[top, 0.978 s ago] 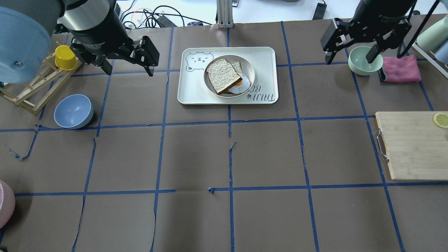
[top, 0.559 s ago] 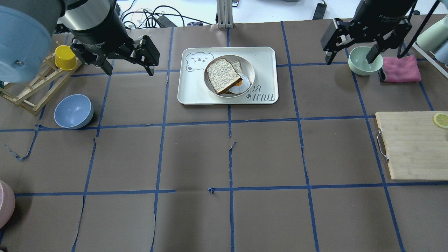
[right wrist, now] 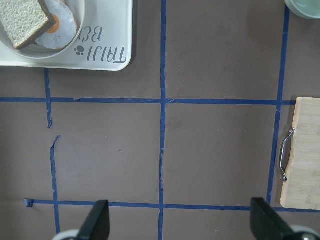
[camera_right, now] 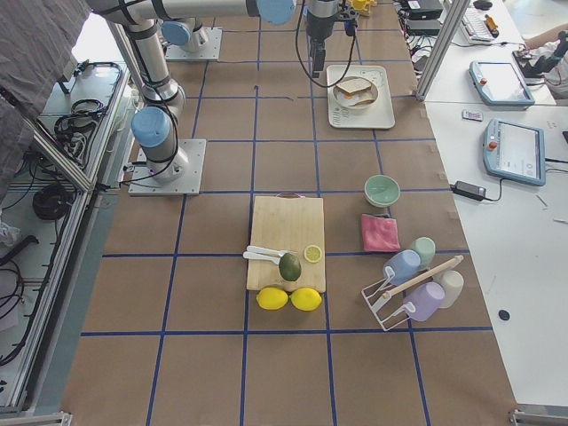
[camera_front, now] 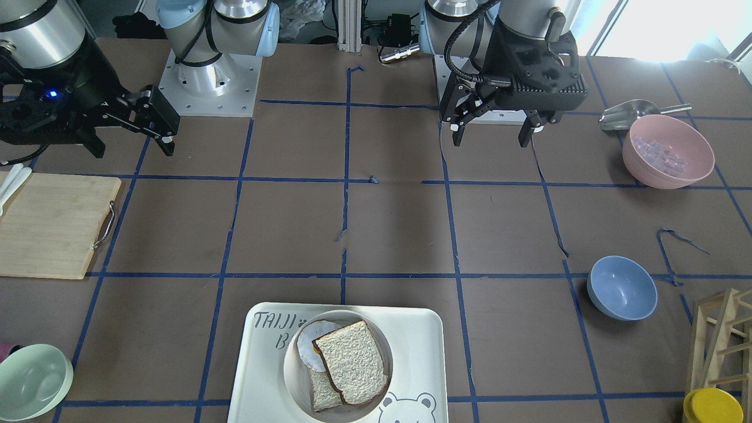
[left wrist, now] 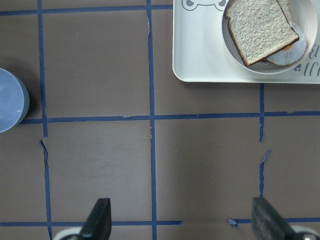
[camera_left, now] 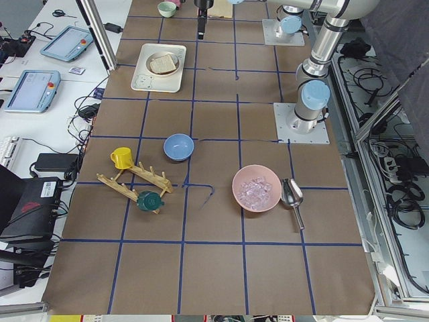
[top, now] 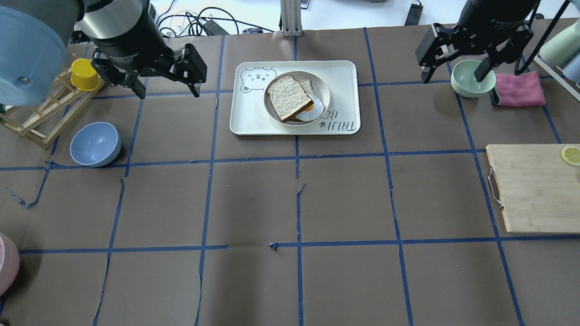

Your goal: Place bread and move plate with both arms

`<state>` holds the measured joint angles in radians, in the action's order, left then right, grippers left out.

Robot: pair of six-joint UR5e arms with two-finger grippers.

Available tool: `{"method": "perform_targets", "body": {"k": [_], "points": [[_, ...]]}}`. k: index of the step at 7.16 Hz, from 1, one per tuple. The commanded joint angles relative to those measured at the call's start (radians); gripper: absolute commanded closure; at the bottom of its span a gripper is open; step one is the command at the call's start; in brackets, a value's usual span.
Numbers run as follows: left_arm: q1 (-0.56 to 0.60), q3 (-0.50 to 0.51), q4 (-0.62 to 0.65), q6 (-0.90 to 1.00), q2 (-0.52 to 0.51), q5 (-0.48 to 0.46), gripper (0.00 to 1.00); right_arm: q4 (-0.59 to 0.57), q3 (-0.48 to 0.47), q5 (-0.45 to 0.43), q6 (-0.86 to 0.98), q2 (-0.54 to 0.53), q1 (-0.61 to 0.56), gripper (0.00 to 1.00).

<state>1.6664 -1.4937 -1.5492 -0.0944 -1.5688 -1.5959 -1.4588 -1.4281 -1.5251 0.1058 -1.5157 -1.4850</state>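
Between the left tool [top: 167, 93] and the right tool [top: 453, 78], both spread wide and empty, sits the plate [top: 322, 86] bearing the bread [top: 286, 97], so each should probably grip an opposite rim evenly.

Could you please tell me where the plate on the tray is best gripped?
Probably take the plate by its raised rim on the robot's right, from above, one finger inside, one outside. That stretch is bare, whereas the bread reaches the rim on the left.
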Motion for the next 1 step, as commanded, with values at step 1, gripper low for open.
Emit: {"method": "perform_targets", "body": {"k": [1], "points": [[-0.004, 0.001, 0.000, -0.001, 0.000, 0.001, 0.00, -0.001, 0.000, 0.000, 0.000, -0.001, -0.001, 0.00]]}}
